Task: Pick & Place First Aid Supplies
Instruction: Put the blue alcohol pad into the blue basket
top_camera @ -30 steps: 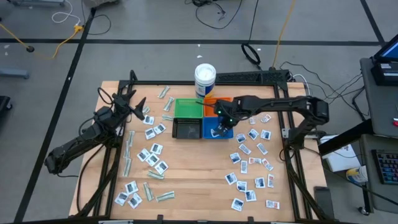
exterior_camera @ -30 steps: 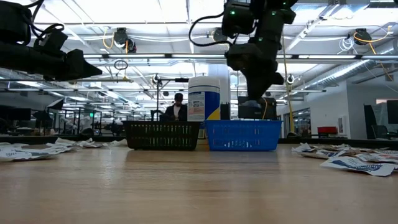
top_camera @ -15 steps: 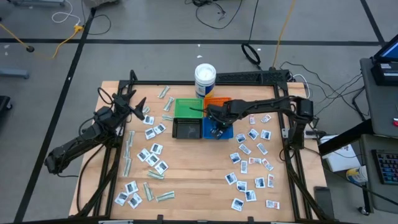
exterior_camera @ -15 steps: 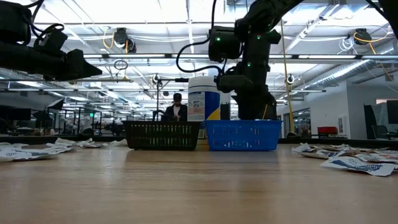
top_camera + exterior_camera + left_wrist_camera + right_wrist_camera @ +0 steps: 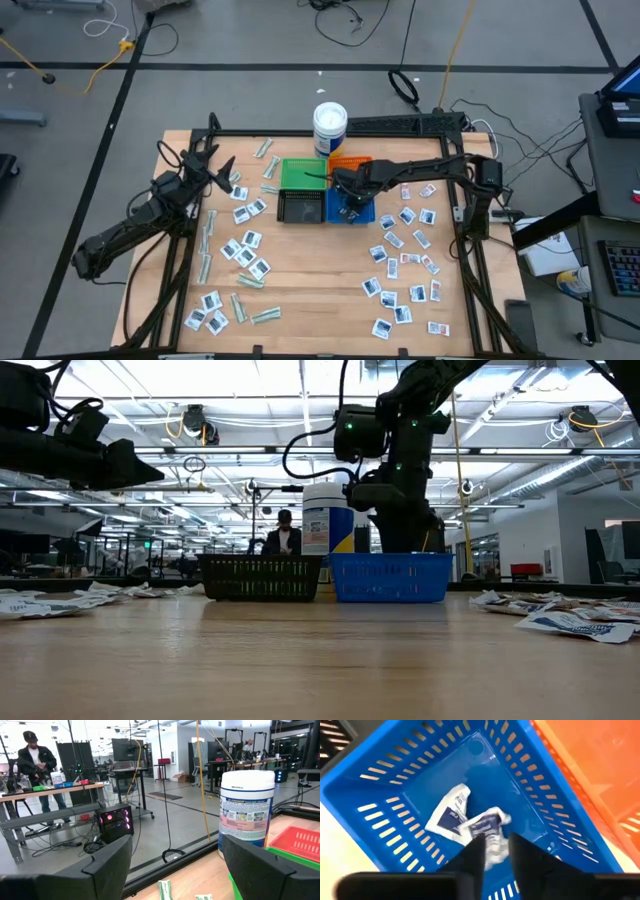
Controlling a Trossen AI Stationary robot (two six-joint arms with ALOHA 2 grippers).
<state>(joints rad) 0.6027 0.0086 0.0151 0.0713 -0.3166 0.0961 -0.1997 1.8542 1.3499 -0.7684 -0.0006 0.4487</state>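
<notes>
The right gripper [image 5: 492, 851] is hanging low inside the blue bin [image 5: 390, 785], its fingers parting slightly around a white sachet [image 5: 487, 827] with blue print; whether the sachet is already free I cannot tell. A second sachet [image 5: 449, 812] is lying on the bin floor beside it. To finish well, the fingers should be spreading fully before the arm is lifting straight up, clear of the slotted walls. Many sachets [image 5: 400, 290] are lying scattered on the table [image 5: 320, 300]. The left gripper [image 5: 222, 170] is waiting, fingers wide and empty.
</notes>
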